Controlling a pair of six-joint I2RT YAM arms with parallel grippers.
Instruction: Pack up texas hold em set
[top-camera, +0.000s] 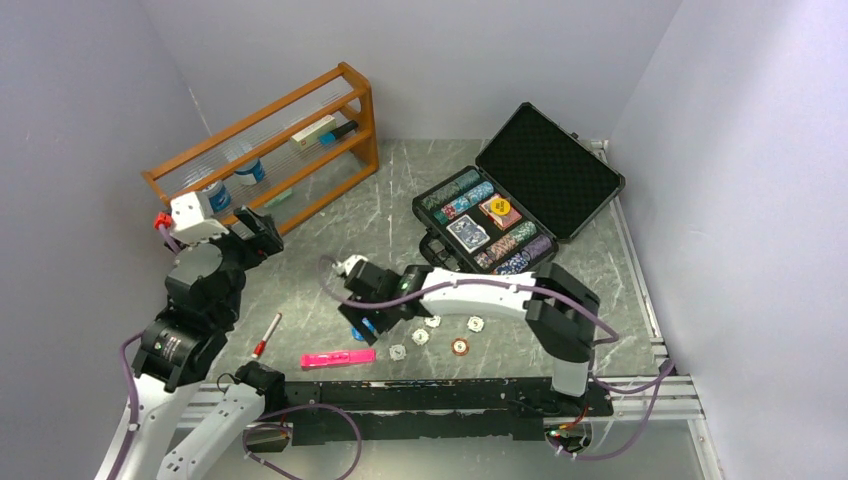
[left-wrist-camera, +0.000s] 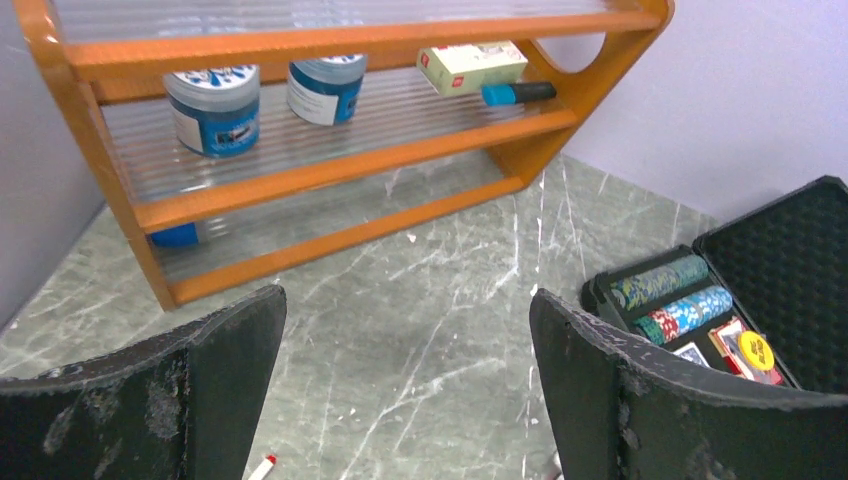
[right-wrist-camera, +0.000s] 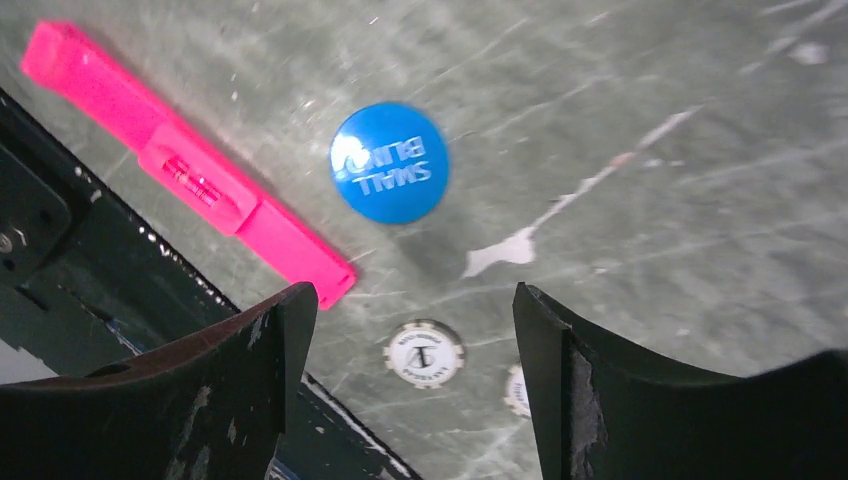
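The black case (top-camera: 560, 165) stands open at the back right, foam lid up, its tray holding rows of multicoloured chips (top-camera: 455, 196), a card deck (top-camera: 468, 232) and a yellow button (top-camera: 503, 211). My right gripper (top-camera: 362, 320) is open and empty, low over the table. In the right wrist view its jaws (right-wrist-camera: 412, 300) stand wide apart, with the blue button (right-wrist-camera: 389, 176) lying just beyond them and a small white disc (right-wrist-camera: 424, 352) between them. More white discs (top-camera: 421, 337) and a brown-rimmed chip (top-camera: 459, 347) lie loose nearby. My left gripper (top-camera: 262, 228) is open and empty (left-wrist-camera: 408, 300).
A flat pink bar (top-camera: 338, 357) lies beside the blue button near the front rail (top-camera: 440, 392). A red-tipped pen (top-camera: 266, 335) lies to its left. An orange wooden rack (top-camera: 300, 135) with blue tubs (left-wrist-camera: 212, 108) and a small box stands at the back left.
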